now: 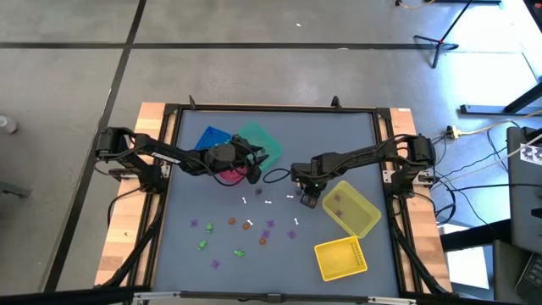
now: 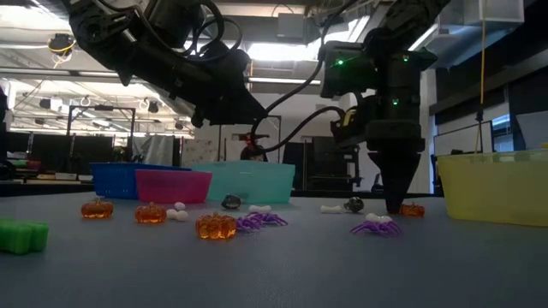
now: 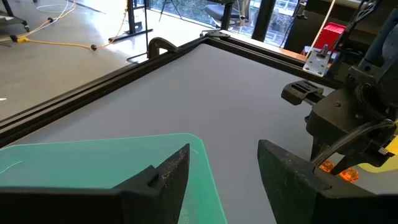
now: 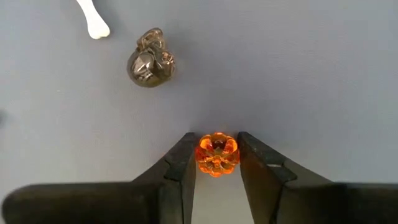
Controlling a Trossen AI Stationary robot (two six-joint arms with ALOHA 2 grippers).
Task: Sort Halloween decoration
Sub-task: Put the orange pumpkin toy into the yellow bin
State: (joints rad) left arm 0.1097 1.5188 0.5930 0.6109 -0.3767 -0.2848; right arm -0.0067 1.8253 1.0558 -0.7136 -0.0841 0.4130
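Small trinkets lie scattered on the grey table: orange pumpkins (image 2: 214,226), purple spiders (image 2: 261,221), green pieces (image 2: 21,235) and white bones (image 1: 269,204). My right gripper (image 1: 309,200) points down at the table beside the yellow bin and is shut on one orange pumpkin (image 4: 217,154). A dark grey skull (image 4: 149,59) and a white bone (image 4: 93,22) lie just beyond it. My left gripper (image 3: 224,180) is open and holds nothing. It hovers over the rim of the teal bin (image 3: 93,162), by the pink bin (image 1: 230,175). My right gripper pinches the orange pumpkin by its two opposite sides (image 4: 200,155), between the fingertips (image 4: 183,163). The fingers come from above, pointing down. In the low view the pumpkin (image 2: 412,209) sits at table level beside the fingertip.
The blue bin (image 1: 213,137), teal bin (image 1: 258,140) and pink bin stand together left of the table's middle. An open yellow bin (image 1: 351,207) and a second yellow piece (image 1: 340,257) lie at the right. Most trinkets lie toward the near edge. A cable (image 1: 275,176) crosses the middle.
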